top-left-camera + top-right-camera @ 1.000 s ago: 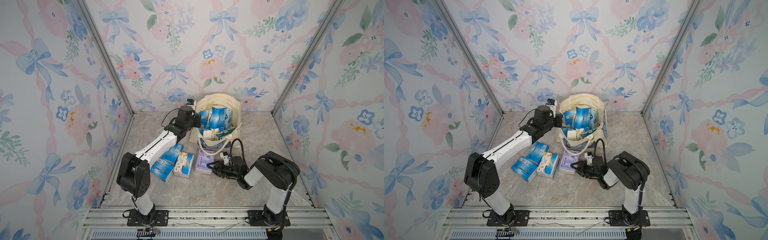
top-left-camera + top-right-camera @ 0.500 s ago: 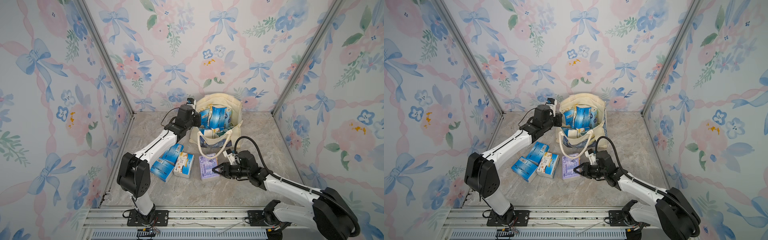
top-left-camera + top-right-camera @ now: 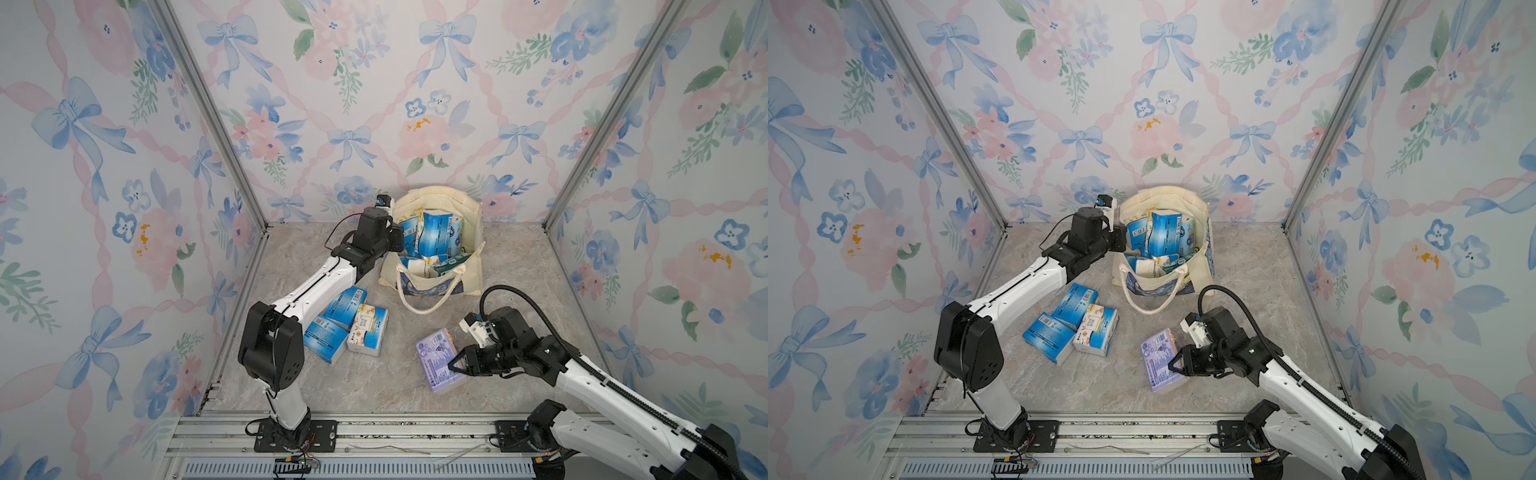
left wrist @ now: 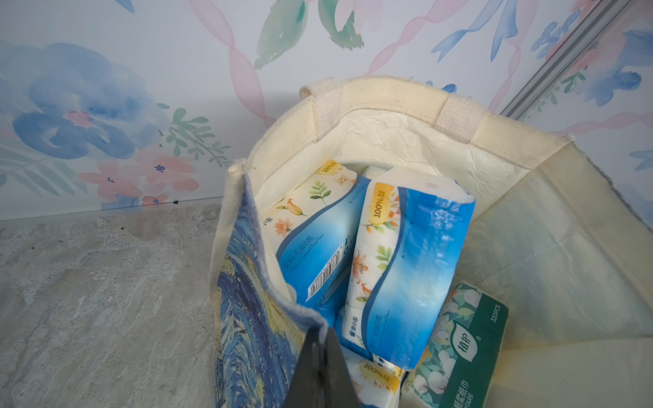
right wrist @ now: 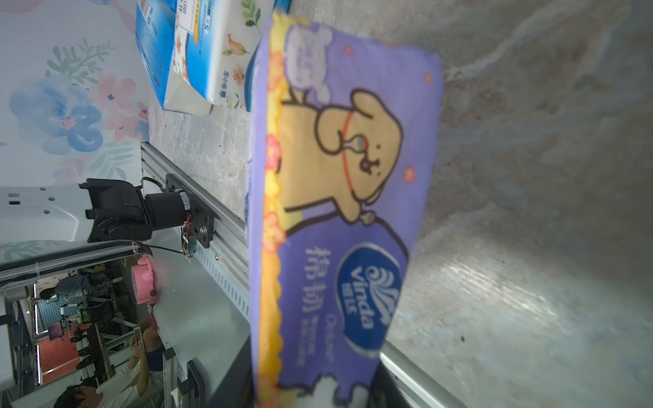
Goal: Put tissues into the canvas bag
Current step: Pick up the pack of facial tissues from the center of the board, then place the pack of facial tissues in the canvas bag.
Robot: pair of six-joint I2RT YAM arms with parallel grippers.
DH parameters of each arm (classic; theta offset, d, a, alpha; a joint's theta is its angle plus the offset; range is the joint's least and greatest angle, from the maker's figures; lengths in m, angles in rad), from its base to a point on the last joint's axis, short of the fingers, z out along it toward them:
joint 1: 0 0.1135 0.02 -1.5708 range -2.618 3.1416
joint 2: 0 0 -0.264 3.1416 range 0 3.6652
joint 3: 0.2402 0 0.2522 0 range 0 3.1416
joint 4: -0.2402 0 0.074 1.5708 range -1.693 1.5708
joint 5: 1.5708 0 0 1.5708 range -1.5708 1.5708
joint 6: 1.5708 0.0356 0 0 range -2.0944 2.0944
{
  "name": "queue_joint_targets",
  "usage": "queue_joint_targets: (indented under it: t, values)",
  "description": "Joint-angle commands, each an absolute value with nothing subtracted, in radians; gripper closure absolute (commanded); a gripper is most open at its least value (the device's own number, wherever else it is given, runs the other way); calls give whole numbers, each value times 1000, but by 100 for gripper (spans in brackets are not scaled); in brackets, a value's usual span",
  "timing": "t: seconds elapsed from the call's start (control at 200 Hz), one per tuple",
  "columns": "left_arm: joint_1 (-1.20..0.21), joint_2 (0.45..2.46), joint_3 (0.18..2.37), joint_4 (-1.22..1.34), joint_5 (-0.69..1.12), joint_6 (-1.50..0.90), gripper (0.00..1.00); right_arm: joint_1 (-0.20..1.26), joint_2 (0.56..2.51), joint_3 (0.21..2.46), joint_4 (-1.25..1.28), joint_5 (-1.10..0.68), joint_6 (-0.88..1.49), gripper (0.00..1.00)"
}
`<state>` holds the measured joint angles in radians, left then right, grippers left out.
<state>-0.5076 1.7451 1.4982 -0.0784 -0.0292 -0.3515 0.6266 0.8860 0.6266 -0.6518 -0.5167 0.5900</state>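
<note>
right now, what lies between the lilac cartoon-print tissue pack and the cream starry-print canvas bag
In both top views, only the looped rope handle of the cream canvas bag, then bare marble-look table before the lilac tissue pack.

The lilac pack (image 5: 339, 212) hides the right fingers (image 3: 460, 357) from the wrist camera (print blurred). Beside the left fingers (image 4: 339, 381), the green-white pack (image 4: 463, 353) is cropped.

3 walls (image 3: 374, 104) of pastel bow-and-flower wallpaper, aluminium corner posts (image 3: 210, 112), grey marbled floor (image 3: 519, 266).
</note>
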Motion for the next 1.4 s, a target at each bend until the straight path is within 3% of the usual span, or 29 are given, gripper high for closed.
queue_joint_targets:
  t: [0.0, 0.25, 0.47, 0.97, 1.225, 1.395]
  values:
    - [-510, 1762, 1528, -88, -31, -335, 100, 596, 825, 678, -802, -469, 540, 64]
    - [-511, 1759, 1520, -88, -34, -337, 100, 450, 726, 871, -957, -438, 425, 63]
    - [-504, 1756, 1515, -90, -37, -341, 100, 431, 810, 1208, -920, -456, 316, 64]
    - [-508, 1720, 1491, -85, -27, -360, 100, 430, 1301, 1546, -494, -300, 185, 65]
    - [-511, 1718, 1492, -75, -27, -365, 100, 461, 1541, 1642, -515, -264, 173, 65]
    - [-512, 1722, 1499, -73, -24, -365, 100, 504, 1649, 1722, -594, -214, 150, 60]
